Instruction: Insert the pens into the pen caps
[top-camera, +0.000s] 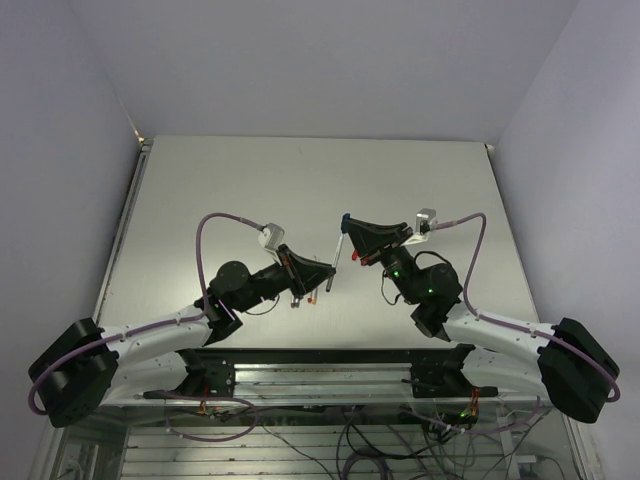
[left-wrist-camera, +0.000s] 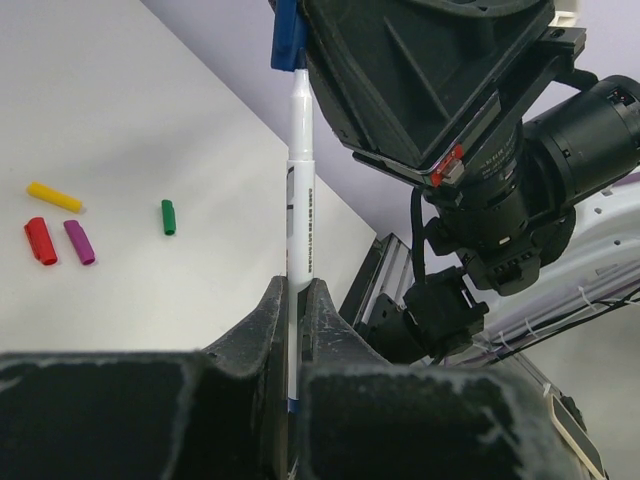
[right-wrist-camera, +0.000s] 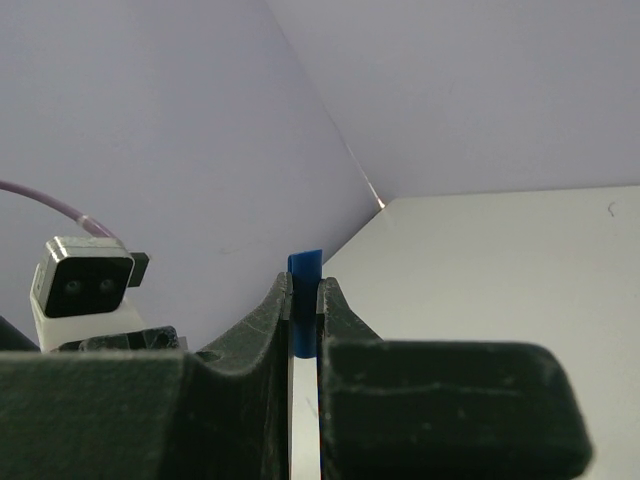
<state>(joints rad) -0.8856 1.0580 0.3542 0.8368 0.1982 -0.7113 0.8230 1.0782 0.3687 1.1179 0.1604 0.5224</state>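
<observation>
My left gripper (left-wrist-camera: 297, 285) is shut on a white-grey pen (left-wrist-camera: 300, 180) and holds it upright above the table; the pen also shows in the top view (top-camera: 338, 252). The pen's upper end meets the blue cap (left-wrist-camera: 288, 35). My right gripper (right-wrist-camera: 303, 285) is shut on that blue cap (right-wrist-camera: 304, 275), with the pen's white barrel (right-wrist-camera: 303, 420) running down to my left gripper. In the top view the right gripper (top-camera: 346, 226) sits at the pen's far end and the left gripper (top-camera: 327, 284) at its near end. Yellow (left-wrist-camera: 54, 196), red (left-wrist-camera: 40, 240), purple (left-wrist-camera: 79, 241) and green (left-wrist-camera: 168, 216) caps lie on the table.
The white table (top-camera: 250, 190) has walls close on the left, back and right. Both arms meet over the table's near middle. Small items (top-camera: 304, 299) lie under the left gripper; I cannot tell what they are. The other pens are hidden.
</observation>
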